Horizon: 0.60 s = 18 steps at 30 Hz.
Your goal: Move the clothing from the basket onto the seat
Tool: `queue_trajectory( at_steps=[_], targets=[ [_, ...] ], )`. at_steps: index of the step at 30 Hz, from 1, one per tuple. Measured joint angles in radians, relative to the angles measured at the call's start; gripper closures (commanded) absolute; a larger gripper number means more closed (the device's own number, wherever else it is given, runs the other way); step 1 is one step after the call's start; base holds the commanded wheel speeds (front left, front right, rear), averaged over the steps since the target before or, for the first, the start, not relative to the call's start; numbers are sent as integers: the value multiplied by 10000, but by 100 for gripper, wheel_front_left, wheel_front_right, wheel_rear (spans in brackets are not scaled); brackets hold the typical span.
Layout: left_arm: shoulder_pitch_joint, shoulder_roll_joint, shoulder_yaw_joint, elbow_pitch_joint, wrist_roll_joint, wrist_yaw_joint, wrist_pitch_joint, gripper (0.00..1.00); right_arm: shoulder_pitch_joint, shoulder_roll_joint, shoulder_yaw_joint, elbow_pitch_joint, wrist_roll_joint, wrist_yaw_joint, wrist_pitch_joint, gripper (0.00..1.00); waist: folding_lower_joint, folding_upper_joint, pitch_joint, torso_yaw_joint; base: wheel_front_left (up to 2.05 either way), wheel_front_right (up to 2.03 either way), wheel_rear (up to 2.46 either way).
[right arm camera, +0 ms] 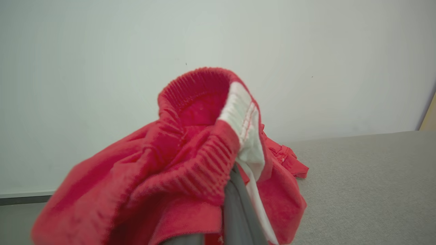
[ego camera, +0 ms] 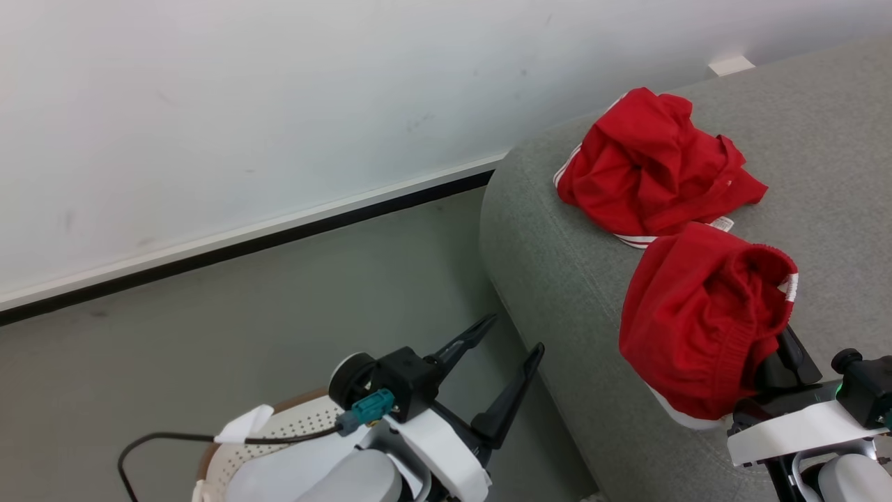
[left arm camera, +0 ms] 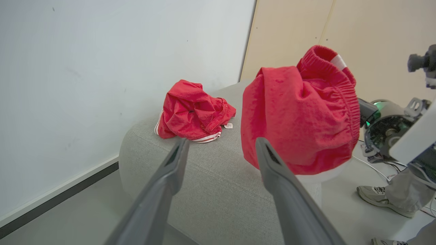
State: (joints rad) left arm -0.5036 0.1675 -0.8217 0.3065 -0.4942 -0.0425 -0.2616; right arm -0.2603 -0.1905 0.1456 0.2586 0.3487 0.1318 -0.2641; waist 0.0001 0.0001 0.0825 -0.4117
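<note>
Head view: right gripper (ego camera: 784,362) clamped on red garment (ego camera: 697,321) over near edge of seat (ego camera: 571,279); second red garment (ego camera: 648,167) lies farther back. Left gripper (ego camera: 514,335) jaws apart, empty, near basket (ego camera: 293,422).

One garment (ego camera: 651,171) lies on the sofa (ego camera: 557,279) near its left end, close to the wall (ego camera: 279,104) behind it. A second garment (ego camera: 697,314) hangs bunched around the right gripper (ego camera: 787,359), in front of the first and at the sofa's near edge. The basket (ego camera: 293,418) stands on the floor (ego camera: 279,314) left of the sofa, under the left arm. The left gripper (ego camera: 514,333) sits just beside the sofa's rounded end.
</note>
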Motion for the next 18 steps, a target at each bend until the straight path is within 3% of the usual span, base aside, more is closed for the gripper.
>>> queue_trajectory(
  at_steps=[13,18],
  targets=[
    [20,-159,186,42,374,-199,-15,0,-246,-69,-209,-63,-59,0,0,100,-1,0,246,-35,0,0,0],
    [12,-102,276,27,456,-232,-23,0,-943,-412,-510,-109,-265,0,0,100,0,0,629,110,0,0,0]
  ],
)
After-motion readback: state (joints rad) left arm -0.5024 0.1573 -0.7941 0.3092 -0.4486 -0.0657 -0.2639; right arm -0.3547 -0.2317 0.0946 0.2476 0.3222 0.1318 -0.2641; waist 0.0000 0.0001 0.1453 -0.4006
